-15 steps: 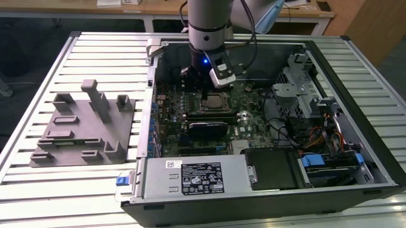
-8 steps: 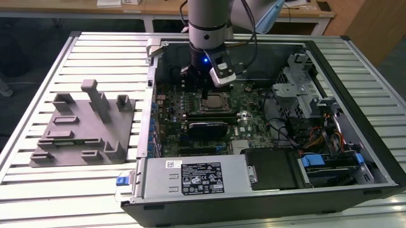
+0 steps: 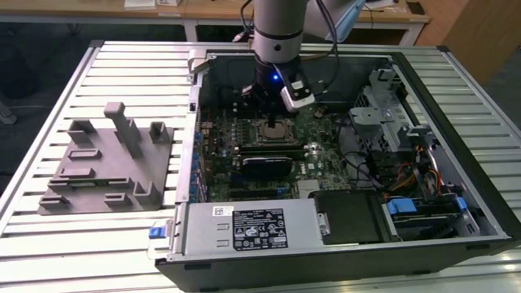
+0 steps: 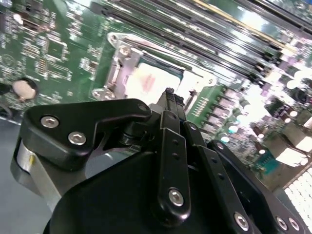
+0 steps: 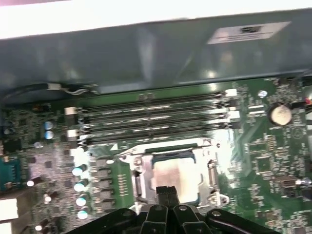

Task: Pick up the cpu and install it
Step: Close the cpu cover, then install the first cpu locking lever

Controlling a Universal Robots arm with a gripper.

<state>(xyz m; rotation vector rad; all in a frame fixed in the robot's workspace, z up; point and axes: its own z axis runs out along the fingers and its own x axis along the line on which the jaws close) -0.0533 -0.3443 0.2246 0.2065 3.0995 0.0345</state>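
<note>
To the exterior view's left, a grey plastic fixture [image 3: 102, 165] with upright posts rests on the slatted metal worktop [image 3: 49, 244]. Just beside it lies an open computer case [image 3: 244, 274], with the robot arm [image 3: 277, 24] reaching down into it over the green motherboard [image 3: 326, 131]. The cpu [image 3: 275, 129] lies flat in its socket on that board, silvery plate upward, while the black fingers [image 5: 163, 194] are clenched together with nothing between them, their tips over the plate; I cannot tell whether they touch it.
</note>
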